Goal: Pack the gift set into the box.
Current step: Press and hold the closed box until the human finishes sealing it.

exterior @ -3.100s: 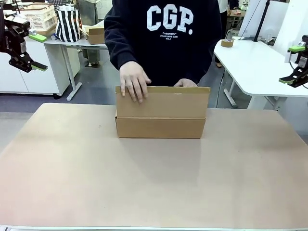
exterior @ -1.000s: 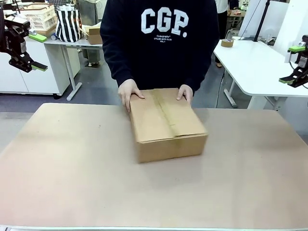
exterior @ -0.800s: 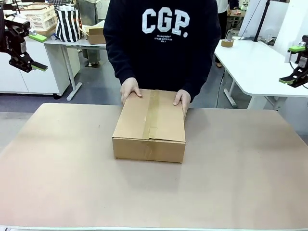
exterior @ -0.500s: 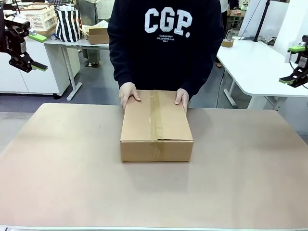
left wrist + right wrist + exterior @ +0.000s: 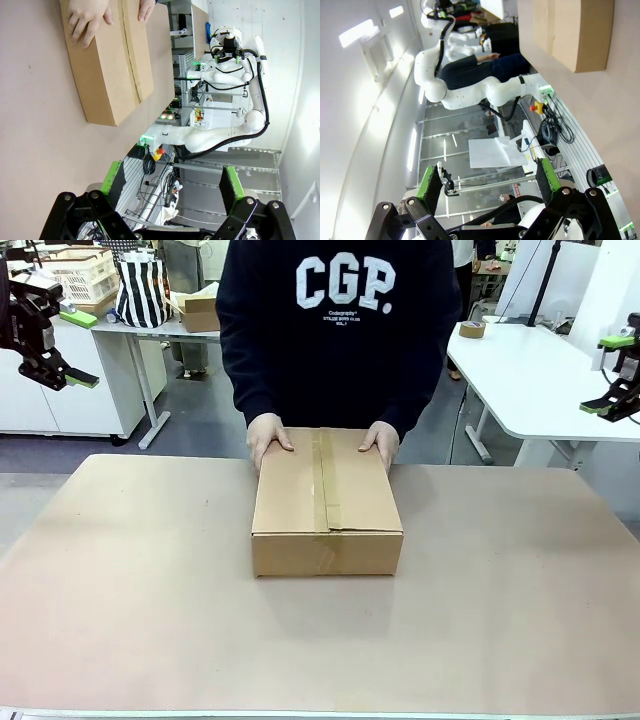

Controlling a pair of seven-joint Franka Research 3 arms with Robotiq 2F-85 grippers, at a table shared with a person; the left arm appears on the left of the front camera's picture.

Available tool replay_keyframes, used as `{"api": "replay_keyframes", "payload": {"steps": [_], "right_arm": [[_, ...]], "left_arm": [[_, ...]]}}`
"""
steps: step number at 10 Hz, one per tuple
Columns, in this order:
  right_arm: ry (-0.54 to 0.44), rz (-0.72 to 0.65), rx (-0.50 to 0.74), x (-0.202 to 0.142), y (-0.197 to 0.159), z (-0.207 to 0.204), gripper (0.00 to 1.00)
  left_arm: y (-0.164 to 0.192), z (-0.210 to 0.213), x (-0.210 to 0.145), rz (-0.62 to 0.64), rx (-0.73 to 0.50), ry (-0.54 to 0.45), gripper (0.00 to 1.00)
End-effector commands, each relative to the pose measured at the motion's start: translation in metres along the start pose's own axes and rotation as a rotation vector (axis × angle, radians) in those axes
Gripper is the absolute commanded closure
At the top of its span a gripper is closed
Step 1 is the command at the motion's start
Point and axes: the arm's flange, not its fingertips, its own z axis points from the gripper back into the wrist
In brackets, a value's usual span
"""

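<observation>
"Two hands lie on the carton. How do we describe them, and where does the task stand?"

"We see a plain brown corrugated cardboard box (image 5: 326,502), shallow and rectangular. It lies flat on the pale tan table top (image 5: 150,620), in the middle and towards the far edge. Its flaps are shut and a tan tape seam runs along its top. A person stands at the far side, with the person's right hand (image 5: 268,436) and the person's left hand (image 5: 381,443) on the box's two far corners. The fingers lie loosely spread on the cardboard. They rest on it rather than grasp it, and they hold nothing else."

"And the gift set, and our grippers?"

"Whether the flat grey gift set is inside, we cannot tell. The left gripper (image 5: 82,348) hangs high beyond the table's left side, and the right gripper (image 5: 607,373) high beyond its right. Each is well apart from the box, green-padded fingers spread wide with nothing between them. We judge the box is only being set in place. The next move calls for getting the flaps open — or turning an open side up — before anything can go in."
</observation>
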Motion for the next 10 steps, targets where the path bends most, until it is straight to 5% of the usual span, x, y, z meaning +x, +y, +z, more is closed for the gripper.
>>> {"api": "replay_keyframes", "payload": {"steps": [1, 9, 10], "right_arm": [[0.005, -0.002, 0.008, -0.006, 0.007, 0.011, 0.00], [0.013, -0.012, -0.018, 0.005, -0.002, -0.005, 0.00], [0.047, 0.090, -0.130, 0.017, 0.004, -0.020, 0.00]], "left_arm": [[-0.002, 0.001, -0.003, -0.010, -0.004, 0.006, 0.00], [0.003, -0.001, 0.001, 0.004, 0.013, 0.002, 0.00], [-0.003, -0.009, 0.004, -0.136, 0.061, -0.054, 0.00]]}}
